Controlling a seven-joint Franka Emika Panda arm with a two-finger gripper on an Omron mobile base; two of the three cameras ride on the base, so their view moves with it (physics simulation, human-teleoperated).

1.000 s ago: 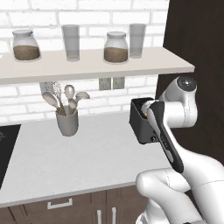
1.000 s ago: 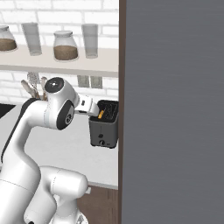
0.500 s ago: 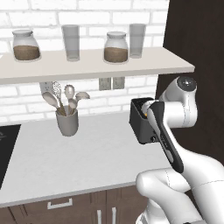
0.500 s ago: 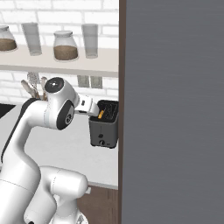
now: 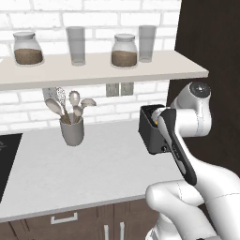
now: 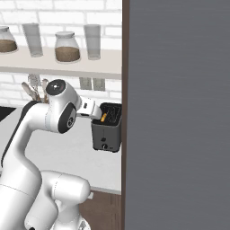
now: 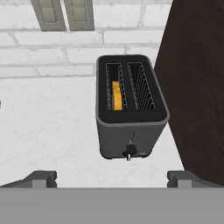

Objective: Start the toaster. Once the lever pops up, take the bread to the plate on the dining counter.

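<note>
The dark toaster [image 7: 131,109] stands on the pale worktop [image 7: 48,122] against a dark tall cabinet. A golden slice of bread [image 7: 116,95] sits low in its left slot, and the right slot is bare. A small lever knob [image 7: 130,152] sits low on the narrow face towards me. My gripper [image 7: 113,180] hovers above and in front of the toaster, open, its fingertips [image 7: 41,178] wide apart with nothing between them. From the left base view my arm hides part of the toaster [image 5: 151,133]; in the right base view the toaster [image 6: 107,130] shows the bread [image 6: 103,117]. The plate and dining counter are out of view.
A dark tall cabinet [image 5: 211,51] rises right of the toaster. A grey utensil holder [image 5: 71,129] stands at the back left, under a shelf [image 5: 93,70] with jars and glasses. Outlets [image 7: 65,13] are on the brick wall. A black cooktop [image 5: 7,159] lies far left.
</note>
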